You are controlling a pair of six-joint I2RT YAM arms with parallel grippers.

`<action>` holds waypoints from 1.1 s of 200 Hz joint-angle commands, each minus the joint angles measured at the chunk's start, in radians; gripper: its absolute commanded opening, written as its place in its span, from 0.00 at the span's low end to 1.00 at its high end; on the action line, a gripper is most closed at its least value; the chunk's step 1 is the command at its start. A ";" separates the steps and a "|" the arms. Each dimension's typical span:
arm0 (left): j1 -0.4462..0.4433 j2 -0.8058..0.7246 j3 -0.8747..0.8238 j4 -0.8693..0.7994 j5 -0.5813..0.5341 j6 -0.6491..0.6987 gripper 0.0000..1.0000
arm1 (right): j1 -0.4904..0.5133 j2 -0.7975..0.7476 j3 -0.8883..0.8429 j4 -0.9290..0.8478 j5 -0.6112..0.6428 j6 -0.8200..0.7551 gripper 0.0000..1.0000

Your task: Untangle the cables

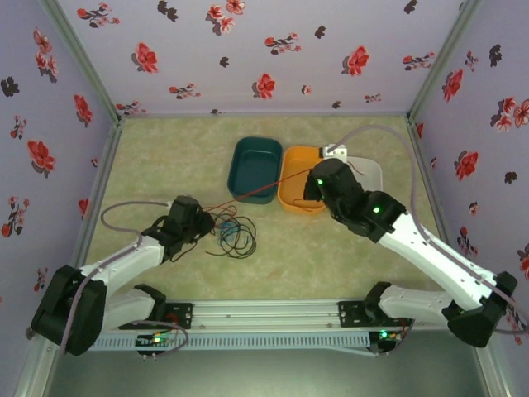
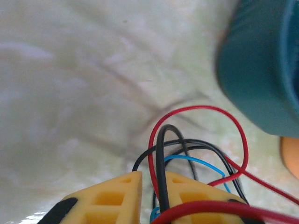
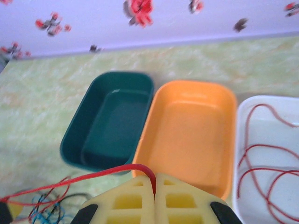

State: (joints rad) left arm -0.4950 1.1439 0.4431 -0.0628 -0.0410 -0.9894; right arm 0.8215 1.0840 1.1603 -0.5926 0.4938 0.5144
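Two arms work a snarl of wires on the green surface. The right gripper (image 3: 154,185) is clamped tight on a red cable (image 3: 105,172), holding it above the near rim of the orange tray (image 3: 191,126), which sits between the teal tray (image 3: 110,121) and the white tray (image 3: 282,133) toward the far edge. From that pinch the red cable (image 1: 248,198) stretches almost straight back toward the near-left, so its long axis runs on a diagonal from the trays down to the tangle of cables (image 1: 235,234), which lies left of centre near the near edge.

The left gripper (image 2: 153,181) sits right at the tangle and is by far the nearer arm. Its fingers stand only narrowly apart, with a black cable (image 2: 161,149) threaded through the gap; whether it is truly pinched cannot be told. Red and blue loops crowd just beyond the fingertips.

A second red cable (image 3: 246,126) lies coiled in the white tray. The next move likely turns on that diagonal line — drawing the held end farther right, away from the tangle, while the left arm anchors the knot.
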 commanded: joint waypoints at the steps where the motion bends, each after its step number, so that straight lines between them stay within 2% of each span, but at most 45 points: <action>1: 0.026 0.016 -0.029 -0.128 -0.097 -0.014 0.20 | -0.024 -0.029 0.018 -0.009 0.142 -0.017 0.00; 31: 0.027 0.016 -0.026 -0.132 -0.097 -0.011 0.21 | -0.023 -0.026 0.036 -0.019 0.149 -0.035 0.00; 86: 0.031 -0.001 -0.029 -0.140 -0.096 -0.003 0.18 | -0.024 -0.051 0.116 -0.094 0.238 -0.095 0.00; 138: 0.032 -0.004 -0.019 -0.151 -0.097 0.008 0.08 | -0.024 -0.104 0.182 -0.145 0.310 -0.149 0.00; 174: 0.033 -0.020 -0.005 -0.167 -0.096 0.024 0.03 | -0.025 -0.094 0.268 -0.227 0.404 -0.181 0.00; 220: 0.032 -0.082 0.036 -0.195 -0.095 0.107 0.03 | -0.052 -0.051 0.328 -0.302 0.526 -0.190 0.00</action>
State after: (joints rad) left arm -0.4709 1.1034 0.4320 -0.2150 -0.1074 -0.9520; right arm 0.7906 1.0088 1.4528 -0.8284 0.9112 0.3481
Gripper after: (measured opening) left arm 0.079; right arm 0.061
